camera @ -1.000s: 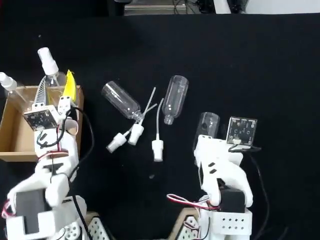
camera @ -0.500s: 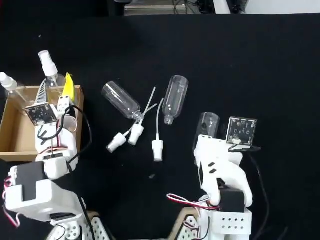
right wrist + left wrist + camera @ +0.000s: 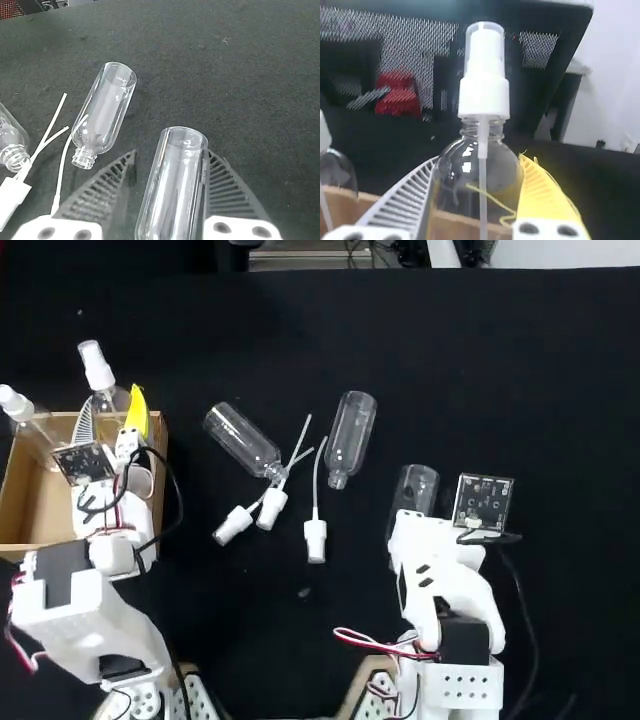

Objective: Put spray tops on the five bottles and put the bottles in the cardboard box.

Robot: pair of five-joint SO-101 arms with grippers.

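My left gripper [image 3: 110, 405] is shut on a clear bottle [image 3: 103, 392] that carries a white spray top, upright over the far right corner of the cardboard box [image 3: 28, 530]. The left wrist view has this bottle [image 3: 480, 175] between the grey and yellow fingers. A second topped bottle [image 3: 17, 418] stands in the box's far left corner. My right gripper [image 3: 415, 502] is part open around a topless bottle [image 3: 175, 185]. Two more topless bottles [image 3: 240, 440] [image 3: 350, 435] lie mid-table, with three loose spray tops [image 3: 233, 525] [image 3: 272, 506] [image 3: 316, 536] near them.
The table is covered in black cloth, with open room at the right and far side. The box's inside near its front wall holds nothing. Both arm bases stand at the near edge.
The left arm's body has swung back and leftward, while its gripper with the topped bottle edged slightly farther over the box. The right arm has kept still.
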